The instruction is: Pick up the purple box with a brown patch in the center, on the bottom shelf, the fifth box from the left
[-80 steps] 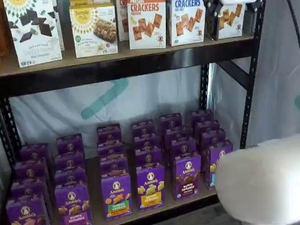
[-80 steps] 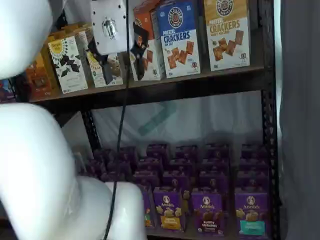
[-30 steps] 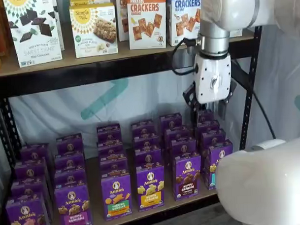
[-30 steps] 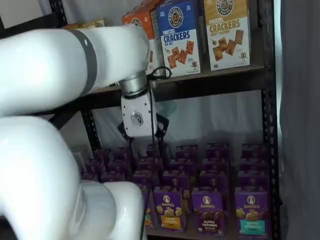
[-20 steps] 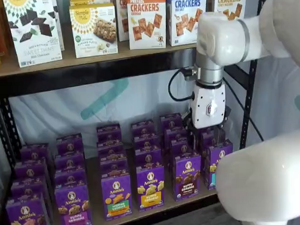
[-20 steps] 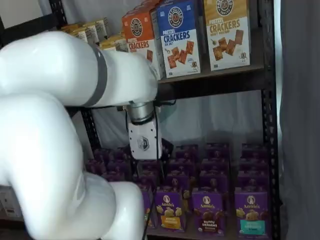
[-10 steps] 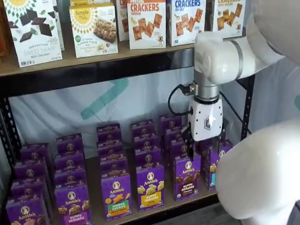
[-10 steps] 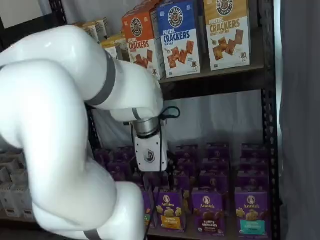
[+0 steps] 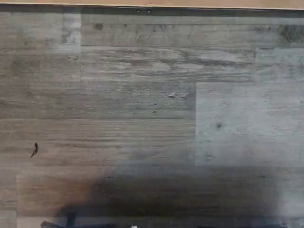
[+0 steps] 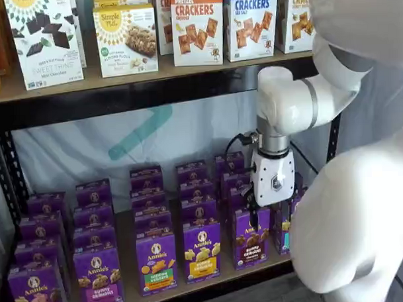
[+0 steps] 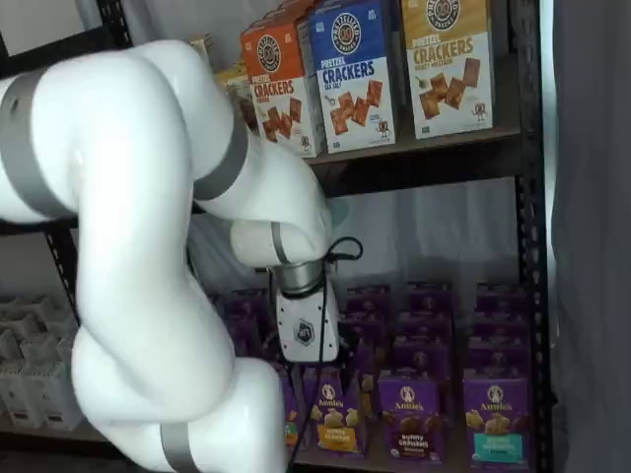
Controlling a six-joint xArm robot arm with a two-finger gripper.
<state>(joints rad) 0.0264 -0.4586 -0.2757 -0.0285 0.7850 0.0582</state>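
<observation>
Grey planks [image 9: 142,104] fill the wrist view; shelf views show, seemingly, the hand [image 10: 265,218].

Tall open gap between the upper shelf [image 10: 153,93] and the tops of the purple cartons; the gripper [image 10: 270,215] hangs in this gap, just over the front-row purple box [image 10: 252,238]. Neighbouring cartons, one with a yellow-green label [image 10: 202,249] and one at the row's end [image 10: 291,217], stand just beside it, leaving narrow side clearance. More cartons crowd close behind. The black rack post [image 10: 333,136] bounds the right side. In front of the bottom shelf [image 10: 212,280], bare floor [image 9: 142,118].
</observation>
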